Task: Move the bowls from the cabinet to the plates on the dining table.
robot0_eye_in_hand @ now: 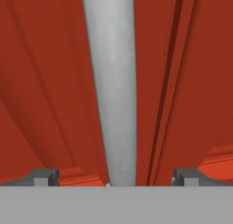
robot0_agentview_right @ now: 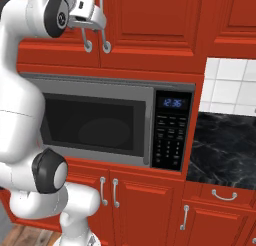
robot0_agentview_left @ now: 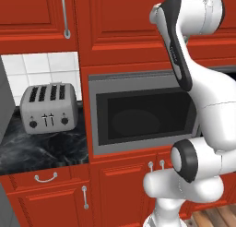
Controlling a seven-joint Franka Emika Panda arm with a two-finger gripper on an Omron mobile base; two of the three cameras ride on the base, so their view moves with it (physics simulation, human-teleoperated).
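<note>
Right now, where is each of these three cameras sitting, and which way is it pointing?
Left base view: behind the arm's left, facing the microwave and toaster; the white arm rises at right.
Right base view: behind its right, facing the same microwave; the arm rises at left, its hand up at the cabinet handles.
Hand view: on the hand, facing a silver handle on the red cabinet door, between the open gripper tips.

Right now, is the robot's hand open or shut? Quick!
Gripper: open, holding nothing; the cabinet handle sits between its fingertips.
</note>
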